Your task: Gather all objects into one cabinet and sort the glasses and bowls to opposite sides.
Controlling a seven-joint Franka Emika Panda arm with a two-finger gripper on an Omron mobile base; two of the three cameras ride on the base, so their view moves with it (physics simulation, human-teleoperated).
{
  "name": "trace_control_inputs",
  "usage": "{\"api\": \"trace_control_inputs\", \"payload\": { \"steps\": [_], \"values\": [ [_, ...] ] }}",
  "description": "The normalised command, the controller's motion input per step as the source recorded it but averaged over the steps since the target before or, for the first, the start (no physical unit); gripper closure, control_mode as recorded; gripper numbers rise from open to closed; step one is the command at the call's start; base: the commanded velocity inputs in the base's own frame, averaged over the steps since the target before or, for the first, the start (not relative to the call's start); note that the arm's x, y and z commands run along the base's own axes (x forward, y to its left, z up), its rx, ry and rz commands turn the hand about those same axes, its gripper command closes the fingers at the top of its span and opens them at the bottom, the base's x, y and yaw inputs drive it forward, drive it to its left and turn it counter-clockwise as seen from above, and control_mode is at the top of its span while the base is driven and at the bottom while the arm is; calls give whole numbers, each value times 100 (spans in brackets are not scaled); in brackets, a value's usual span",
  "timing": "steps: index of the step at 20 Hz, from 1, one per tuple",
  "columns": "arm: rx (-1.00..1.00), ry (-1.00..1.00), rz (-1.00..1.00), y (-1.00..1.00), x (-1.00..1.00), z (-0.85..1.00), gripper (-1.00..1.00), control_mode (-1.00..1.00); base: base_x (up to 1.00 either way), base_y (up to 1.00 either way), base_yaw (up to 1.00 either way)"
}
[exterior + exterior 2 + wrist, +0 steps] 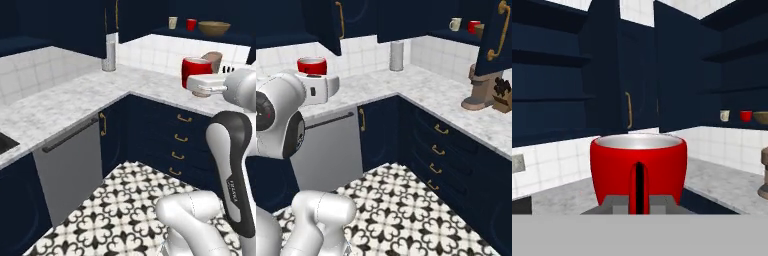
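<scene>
**A:** What are the fingers [639, 202] doing?

**B:** They are clenched on a red cup [639, 170], holding it upright with its pale inside open to the top. The cup sits directly between them, lifted well clear of the marble desk [65, 102].

**A:** Where does it need to go?

**B:** Into the open navy cabinet [737, 85]. In the hand view, that lies ahead of the fingers and off to their right, with its shelf a little above the cup's rim. From the left base view it is well apart from the fingers, beyond them and higher.

**A:** What is already on that shelf?

**B:** A beige cup [173, 22], then a second red cup [191, 24] just beside it, then the wide wooden bowl [214, 28] at the far end, near but apart.

**A:** So what does the next move turn on?

**B:** I judge it as a carry forward, right and slightly up, with the cup kept upright and landing on the cups' end, away from the bowl.
</scene>
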Motion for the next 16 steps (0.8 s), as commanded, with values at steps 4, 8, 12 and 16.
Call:
{"api": "trace_control_inputs", "payload": {
  "steps": [4, 8, 12, 16],
  "values": [
    [0, 0, 0, 0, 0, 0, 100, 100, 15, -33, -43],
    [0, 0, 0, 0, 0, 0, 100, 100, 89, -1, -31],
    [0, 0, 0, 0, 0, 0, 100, 100, 88, 12, -38],
    [0, 0, 0, 0, 0, 0, 100, 100, 81, 30, -40]
  ]
}}
